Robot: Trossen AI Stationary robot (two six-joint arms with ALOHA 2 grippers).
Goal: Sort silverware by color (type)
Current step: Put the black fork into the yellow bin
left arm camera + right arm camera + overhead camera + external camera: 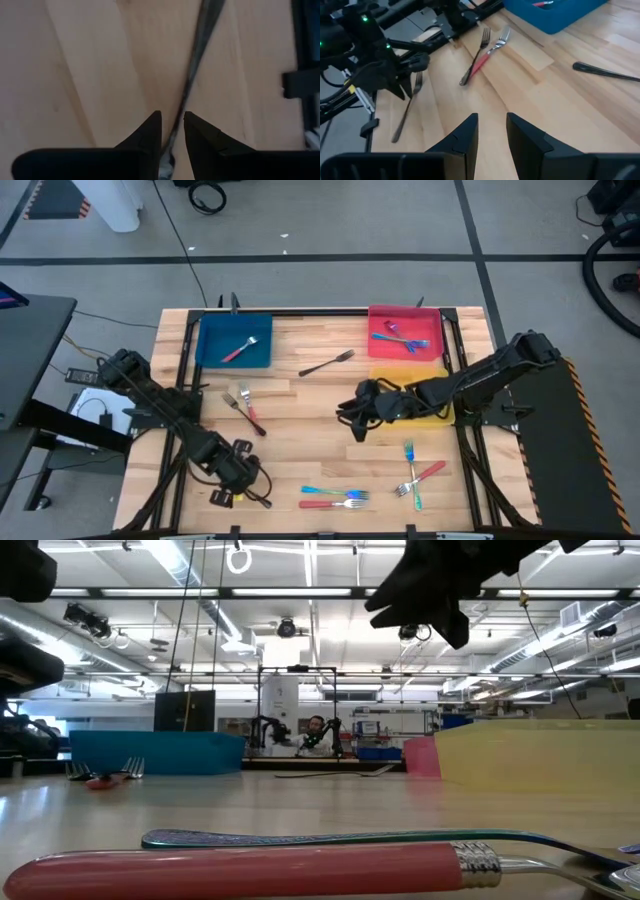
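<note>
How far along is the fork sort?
Early. Done: one red-handled fork lies in the blue tray; the red tray holds a few forks, one of them blue. Not yet in hand: the left gripper's jaws straddle a grey fork. The right gripper hovers empty. Left: loose forks scattered on the table.

Wooden table [300,420] bears a blue tray [212,352], red tray [432,320], yellow tray [382,377].

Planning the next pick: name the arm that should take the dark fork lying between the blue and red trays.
Right. The right gripper hangs empty and open, nearest that dark fork; the left gripper, farther off, straddles another grey fork.
</note>
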